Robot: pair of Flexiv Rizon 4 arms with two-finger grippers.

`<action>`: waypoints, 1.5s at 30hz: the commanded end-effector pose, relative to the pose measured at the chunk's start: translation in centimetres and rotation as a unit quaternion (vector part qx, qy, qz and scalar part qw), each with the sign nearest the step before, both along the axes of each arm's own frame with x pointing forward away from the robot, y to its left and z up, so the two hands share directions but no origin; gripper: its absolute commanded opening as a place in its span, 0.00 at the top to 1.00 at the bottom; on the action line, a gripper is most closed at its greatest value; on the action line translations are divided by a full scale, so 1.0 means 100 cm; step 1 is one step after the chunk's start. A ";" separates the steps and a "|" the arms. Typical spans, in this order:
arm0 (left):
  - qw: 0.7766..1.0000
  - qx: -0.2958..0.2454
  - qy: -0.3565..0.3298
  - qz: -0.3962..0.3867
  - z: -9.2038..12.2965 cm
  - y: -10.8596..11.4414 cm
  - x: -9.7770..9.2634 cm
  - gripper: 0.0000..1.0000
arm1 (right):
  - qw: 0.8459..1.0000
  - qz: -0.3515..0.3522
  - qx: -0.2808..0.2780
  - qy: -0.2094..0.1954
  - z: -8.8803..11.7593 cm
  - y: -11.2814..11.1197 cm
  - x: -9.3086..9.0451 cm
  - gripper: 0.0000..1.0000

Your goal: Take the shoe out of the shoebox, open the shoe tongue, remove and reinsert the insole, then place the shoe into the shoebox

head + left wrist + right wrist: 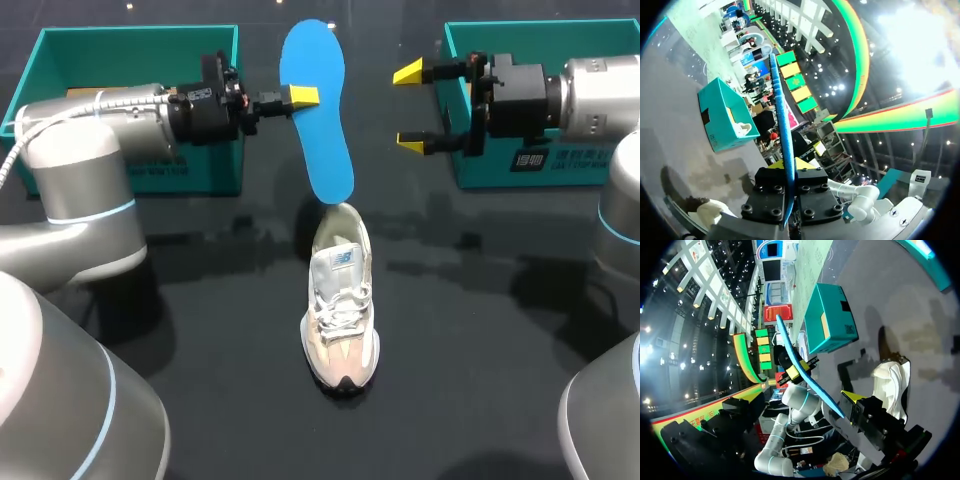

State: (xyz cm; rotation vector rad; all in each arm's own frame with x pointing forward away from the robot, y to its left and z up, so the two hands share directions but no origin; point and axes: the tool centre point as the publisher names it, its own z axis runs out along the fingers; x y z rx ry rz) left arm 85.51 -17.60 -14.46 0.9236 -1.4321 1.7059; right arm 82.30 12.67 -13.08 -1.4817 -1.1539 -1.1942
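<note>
The left pincer (300,97) is pinching the blue insole (318,110) by its side edge, near the broad end. The insole hangs below the fingers, its narrower end just over the heel opening of the shoe (340,310). Whether they touch, I can't tell. It looks like thin, light, bendy foam, likely to buckle if pushed, so a second hold lower down seems wise. The right pincer (410,107) stands spread wide beside the insole, holding nothing. The shoe is pale grey and beige, laced, upright on the table.
</note>
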 end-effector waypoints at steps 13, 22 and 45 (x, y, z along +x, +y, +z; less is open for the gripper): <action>0.971 0.008 -0.237 -0.023 0.019 0.001 -0.001 1.00 | 1.000 0.001 0.011 -0.003 -0.004 0.003 0.001 0.00; 0.934 -0.017 -0.354 -0.048 0.033 0.004 -0.014 1.00 | 1.000 0.001 0.011 -0.003 -0.004 0.003 0.001 0.00; 0.740 -0.028 -0.672 0.007 0.056 0.018 -0.026 1.00 | 1.000 0.001 0.011 -0.003 -0.004 0.003 0.001 0.00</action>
